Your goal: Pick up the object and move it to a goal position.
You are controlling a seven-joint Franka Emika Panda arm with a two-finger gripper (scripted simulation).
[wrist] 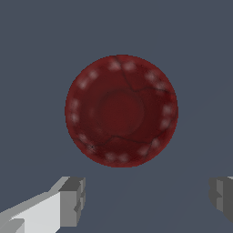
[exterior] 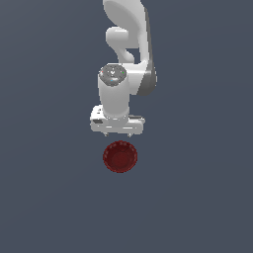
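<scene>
Across the whole scene, a flat, plain slate-blue surface [exterior: 44,197] is lying under everything, filling both views edge to edge. Above it, my white, rounded arm [exterior: 126,44] is reaching down from the top of the exterior view, with a dark grey joint cover showing on the exterior view's right and a round grey cap with small coloured dots sitting on the wrist. Below that, my white, block-shaped gripper [exterior: 118,133] is hanging with its broad body level, just above the bowl in the exterior view and not touching it.

Next in size, the small round dark red bowl [exterior: 120,156] with a finely ribbed rim is sitting upright on the surface, its mouth facing up, clearly narrower than my gripper. From the wrist view, the bowl [wrist: 121,111] is showing its full circle, with pale highlights spotted around the inner wall and thin dark lines crossing the inside.

Smallest of all, my 2 grey fingertips [wrist: 73,201] are standing wide apart at the edge of the wrist view, with nothing between them. Both are sitting clear of the bowl's rim, with bare surface showing between them and it.
</scene>
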